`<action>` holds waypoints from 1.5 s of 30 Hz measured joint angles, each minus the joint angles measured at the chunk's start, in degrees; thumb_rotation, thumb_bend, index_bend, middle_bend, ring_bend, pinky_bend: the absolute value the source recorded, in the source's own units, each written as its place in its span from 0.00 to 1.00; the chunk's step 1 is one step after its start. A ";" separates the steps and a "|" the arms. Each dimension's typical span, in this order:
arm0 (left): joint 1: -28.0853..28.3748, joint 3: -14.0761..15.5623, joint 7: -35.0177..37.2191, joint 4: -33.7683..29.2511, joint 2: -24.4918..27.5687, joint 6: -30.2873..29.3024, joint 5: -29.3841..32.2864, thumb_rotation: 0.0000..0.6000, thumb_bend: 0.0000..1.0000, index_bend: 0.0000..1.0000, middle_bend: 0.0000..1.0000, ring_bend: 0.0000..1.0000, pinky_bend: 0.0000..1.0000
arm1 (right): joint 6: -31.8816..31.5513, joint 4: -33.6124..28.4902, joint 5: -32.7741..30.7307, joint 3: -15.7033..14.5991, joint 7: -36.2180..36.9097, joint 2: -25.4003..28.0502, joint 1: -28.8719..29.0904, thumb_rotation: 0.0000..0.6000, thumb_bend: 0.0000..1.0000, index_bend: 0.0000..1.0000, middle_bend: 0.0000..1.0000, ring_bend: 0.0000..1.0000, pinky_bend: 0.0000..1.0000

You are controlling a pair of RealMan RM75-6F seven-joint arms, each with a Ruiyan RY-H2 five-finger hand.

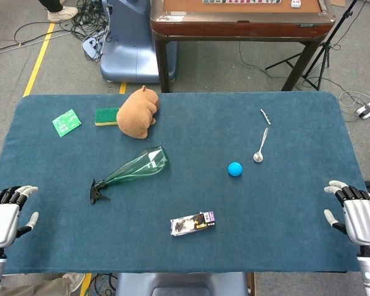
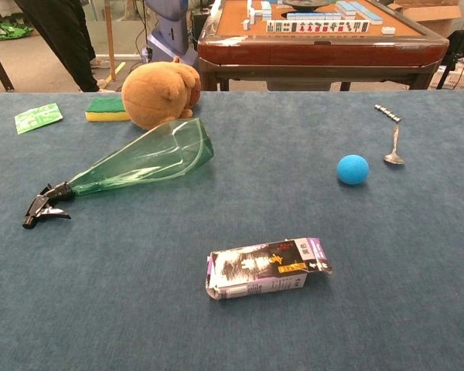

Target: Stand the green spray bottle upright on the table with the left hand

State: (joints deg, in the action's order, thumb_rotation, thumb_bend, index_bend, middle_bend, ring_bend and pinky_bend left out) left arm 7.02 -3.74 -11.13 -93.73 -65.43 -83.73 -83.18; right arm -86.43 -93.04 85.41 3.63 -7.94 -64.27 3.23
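Note:
The green spray bottle [image 1: 135, 167] [image 2: 143, 161] lies on its side left of the table's middle. Its black trigger head [image 1: 98, 191] [image 2: 46, 204] points toward the near left and its wide base toward the far right. My left hand [image 1: 6, 214] is held up over the near left edge of the table, well apart from the bottle, fingers apart and holding nothing. At the near right edge my right hand [image 1: 357, 213] is held up the same way, empty. Neither hand shows in the chest view.
A brown plush toy [image 1: 138, 112], a green-and-yellow sponge [image 1: 106, 116] and a green card [image 1: 66, 122] lie at the far left. A blue ball [image 1: 235, 169], a spoon [image 1: 260, 148] and a small screw-like piece [image 1: 266, 116] lie to the right. A small box [image 1: 192, 223] lies near the front.

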 measured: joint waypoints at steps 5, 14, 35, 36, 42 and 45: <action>0.50 -0.12 -0.57 -0.53 0.22 0.63 0.15 1.00 0.36 0.23 0.24 0.17 0.15 | -0.02 0.19 -0.14 0.01 0.26 -0.04 -0.13 1.00 0.23 0.35 0.28 0.29 0.39; 1.18 -0.38 0.38 -0.49 0.70 1.59 0.34 1.00 0.36 0.23 0.24 0.17 0.15 | -0.78 -0.04 -0.04 0.16 0.02 0.39 -0.53 1.00 0.23 0.35 0.28 0.29 0.39; 11.88 -0.17 15.17 0.31 4.67 12.82 -8.53 1.00 0.36 0.20 0.24 0.16 0.15 | -1.28 -2.70 0.54 1.62 -2.65 3.03 0.38 1.00 0.23 0.35 0.28 0.29 0.39; 12.99 -0.25 16.45 0.62 4.68 13.61 -9.26 1.00 0.37 0.19 0.24 0.16 0.15 | -1.26 -2.93 0.62 1.63 -2.86 3.14 0.43 1.00 0.23 0.35 0.28 0.29 0.39; 20.14 -0.78 22.33 2.94 4.03 18.67 -13.19 1.00 0.45 0.18 0.22 0.15 0.15 | -1.33 -4.37 1.01 1.52 -3.86 3.80 0.48 1.00 0.23 0.35 0.28 0.29 0.39; 22.29 -1.13 24.37 4.00 3.12 20.06 -13.69 1.00 0.51 0.18 0.21 0.12 0.14 | -1.45 -4.77 0.92 1.41 -4.11 3.92 0.31 1.00 0.23 0.35 0.28 0.29 0.39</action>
State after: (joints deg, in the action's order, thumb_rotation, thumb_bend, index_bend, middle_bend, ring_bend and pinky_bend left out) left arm 29.31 -4.86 13.24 -89.73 -62.30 -63.67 -96.87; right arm -87.87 -97.82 86.33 5.04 -12.04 -60.35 3.54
